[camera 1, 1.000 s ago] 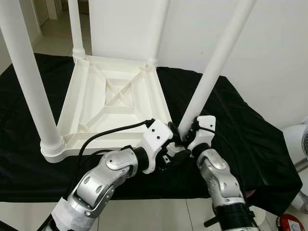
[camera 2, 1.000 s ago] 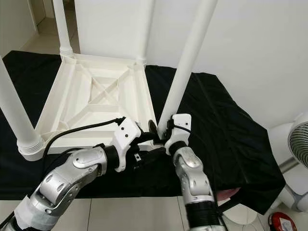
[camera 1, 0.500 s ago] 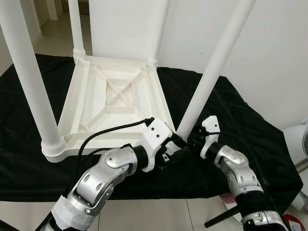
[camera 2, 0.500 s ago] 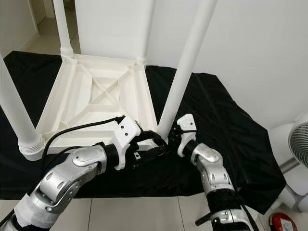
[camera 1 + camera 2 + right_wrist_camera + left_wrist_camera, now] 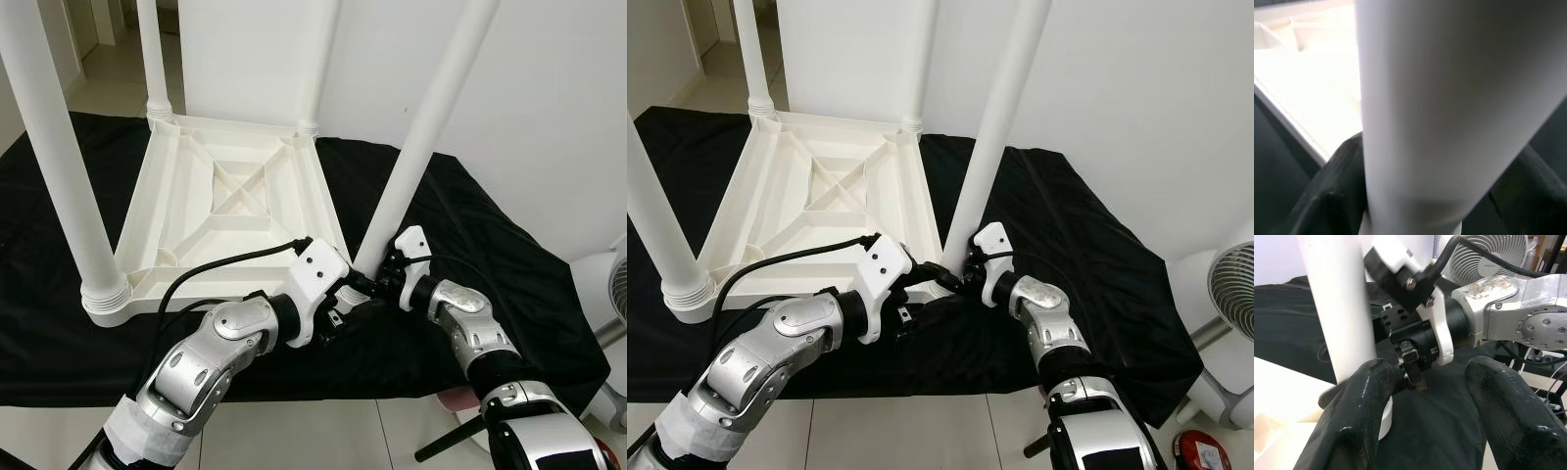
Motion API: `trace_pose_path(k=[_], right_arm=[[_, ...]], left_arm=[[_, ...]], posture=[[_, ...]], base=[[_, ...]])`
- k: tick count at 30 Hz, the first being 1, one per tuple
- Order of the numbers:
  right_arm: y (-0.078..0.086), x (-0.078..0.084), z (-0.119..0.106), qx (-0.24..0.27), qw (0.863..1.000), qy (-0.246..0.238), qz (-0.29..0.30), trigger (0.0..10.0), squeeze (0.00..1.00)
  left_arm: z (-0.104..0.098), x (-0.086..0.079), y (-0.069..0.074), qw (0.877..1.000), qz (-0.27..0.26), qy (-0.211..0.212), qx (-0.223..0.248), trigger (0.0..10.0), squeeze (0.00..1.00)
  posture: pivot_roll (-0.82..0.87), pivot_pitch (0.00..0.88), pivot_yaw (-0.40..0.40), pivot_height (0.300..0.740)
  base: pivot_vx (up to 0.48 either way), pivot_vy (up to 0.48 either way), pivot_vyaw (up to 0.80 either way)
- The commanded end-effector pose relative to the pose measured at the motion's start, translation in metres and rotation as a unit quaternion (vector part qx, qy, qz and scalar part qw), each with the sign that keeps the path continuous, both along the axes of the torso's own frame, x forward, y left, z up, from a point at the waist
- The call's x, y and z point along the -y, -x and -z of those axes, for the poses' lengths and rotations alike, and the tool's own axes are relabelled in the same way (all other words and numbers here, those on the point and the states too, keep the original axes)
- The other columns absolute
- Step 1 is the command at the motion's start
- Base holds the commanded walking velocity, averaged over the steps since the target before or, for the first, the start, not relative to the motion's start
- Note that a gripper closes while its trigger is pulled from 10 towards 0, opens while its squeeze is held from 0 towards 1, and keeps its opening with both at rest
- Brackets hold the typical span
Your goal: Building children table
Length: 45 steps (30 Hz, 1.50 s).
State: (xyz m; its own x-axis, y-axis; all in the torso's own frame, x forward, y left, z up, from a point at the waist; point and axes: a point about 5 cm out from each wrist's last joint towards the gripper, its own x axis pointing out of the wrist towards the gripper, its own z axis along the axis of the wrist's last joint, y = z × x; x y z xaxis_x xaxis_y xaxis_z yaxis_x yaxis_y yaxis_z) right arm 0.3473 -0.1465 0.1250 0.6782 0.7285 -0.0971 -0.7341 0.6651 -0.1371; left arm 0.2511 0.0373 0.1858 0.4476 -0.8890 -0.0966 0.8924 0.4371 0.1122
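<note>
1. We are seeing three legs standing up from the upturned tabletop (image 5: 235, 206) on the black-draped worktop (image 5: 509, 264).
2. Our left end effector (image 5: 345, 299) is hovering spread beside the fourth leg (image 5: 416, 162).
3. Our right end effector (image 5: 384, 276) is clamping that leaning leg's base; seating it remains.

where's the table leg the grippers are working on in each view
Left eye view: leaning leg, right of centre, foot at the tabletop's near right corner.
Right eye view: same leg, just right of centre.
Left wrist view: white tube beside one finger.
Right wrist view: wide blurred tube.
Shared landmark: upturned white tabletop.
</note>
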Motion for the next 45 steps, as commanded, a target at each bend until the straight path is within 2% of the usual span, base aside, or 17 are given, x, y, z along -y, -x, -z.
trace_pose_path(k=[1,5,9,10,11,12,15,18,19,22,31,35,37,39,43,44,45], right_arm=[[-0.001,0.000,0.001,-0.006,1.000,0.012,-0.001,0.0,0.00],[-0.001,0.000,0.003,-0.007,1.000,0.017,-0.004,0.0,0.00],[0.003,0.004,0.008,-0.025,1.000,-0.001,-0.002,0.0,0.00],[0.003,0.005,0.009,-0.027,1.000,-0.007,0.005,4.2,0.00],[0.003,0.005,0.009,-0.027,1.000,-0.007,0.005,4.2,0.00],[0.002,0.006,0.009,-0.027,1.000,-0.010,0.010,10.0,0.00],[0.001,0.008,0.010,-0.031,0.999,-0.017,0.033,10.0,0.00],[-0.002,0.010,0.012,-0.028,0.994,-0.021,0.107,10.0,0.00],[-0.002,0.010,0.012,-0.028,0.994,-0.021,0.107,10.0,0.00],[0.000,0.007,0.010,-0.018,0.988,-0.039,0.148,10.0,0.00],[0.006,-0.006,0.005,-0.023,0.973,-0.076,0.218,10.0,0.00],[0.009,-0.014,0.005,-0.033,0.942,-0.096,0.321,10.0,0.00],[0.010,-0.018,0.005,-0.033,0.930,-0.101,0.352,10.0,0.00],[0.012,-0.020,0.005,-0.037,0.926,-0.103,0.361,10.0,0.00],[0.016,-0.029,0.003,-0.024,0.891,-0.105,0.441,10.0,0.00],[0.017,-0.035,0.003,-0.031,0.890,-0.113,0.440,10.0,0.00],[0.019,-0.046,0.002,-0.038,0.896,-0.121,0.427,10.0,0.00]], left_arm=[[-0.001,0.003,0.002,1.000,0.018,-0.006,0.002,10.0,0.00],[-0.001,0.003,0.002,1.000,0.018,-0.006,0.002,10.0,0.00],[-0.001,0.005,0.004,1.000,0.019,-0.003,0.001,10.0,0.00],[0.000,0.005,0.004,1.000,0.020,-0.002,0.001,10.0,0.00],[0.000,0.005,0.004,1.000,0.020,-0.002,0.001,10.0,0.00],[0.000,0.005,0.004,1.000,0.020,-0.002,0.000,10.0,0.00],[0.000,0.006,0.005,1.000,0.021,-0.002,-0.001,10.0,0.00],[0.002,0.007,0.007,1.000,0.023,-0.002,-0.003,10.0,0.00],[0.002,0.007,0.007,1.000,0.023,-0.002,-0.003,10.0,0.00],[0.002,0.007,0.008,1.000,0.026,-0.002,-0.005,10.0,0.00],[0.004,0.007,0.009,1.000,0.029,-0.003,-0.006,10.0,0.00],[0.004,0.008,0.009,1.000,0.030,-0.003,-0.007,10.0,0.00],[0.004,0.008,0.009,1.000,0.030,-0.003,-0.007,10.0,0.00],[0.004,0.008,0.009,1.000,0.030,-0.002,-0.007,10.0,0.00],[0.004,0.009,0.008,1.000,0.029,-0.002,-0.006,10.0,0.00],[0.004,0.009,0.008,1.000,0.029,-0.002,-0.006,10.0,0.00],[0.003,0.009,0.008,1.000,0.028,-0.002,-0.005,10.0,0.00]], posture=[[0.07,0.000,-0.141,0.740],[0.07,0.000,-0.142,0.740],[0.06,0.000,-0.145,0.740],[0.06,0.000,-0.148,0.740],[0.06,0.000,-0.148,0.740],[0.06,0.000,-0.148,0.740],[0.06,0.000,-0.149,0.740],[0.06,0.000,-0.150,0.740],[0.06,0.000,-0.150,0.740],[0.05,0.000,-0.149,0.740],[0.05,0.000,-0.149,0.740],[0.05,0.000,-0.152,0.740],[0.05,0.000,-0.153,0.740],[0.05,0.000,-0.153,0.740],[0.05,0.000,-0.156,0.740],[0.05,0.000,-0.156,0.740],[0.05,0.000,-0.156,0.740]], base=[[0.000,0.000,0.00],[0.000,0.000,0.00],[0.000,0.000,0.00],[0.000,0.000,0.00],[0.000,0.000,0.00],[0.000,0.000,0.00],[0.000,0.000,0.00],[0.000,0.000,0.00],[0.000,0.000,0.00],[0.000,0.000,0.00],[0.000,0.000,0.00],[0.000,0.000,0.00],[0.000,0.000,0.00],[0.000,0.000,0.00],[0.000,0.000,0.00],[0.000,0.000,0.00],[0.000,0.000,0.00]])
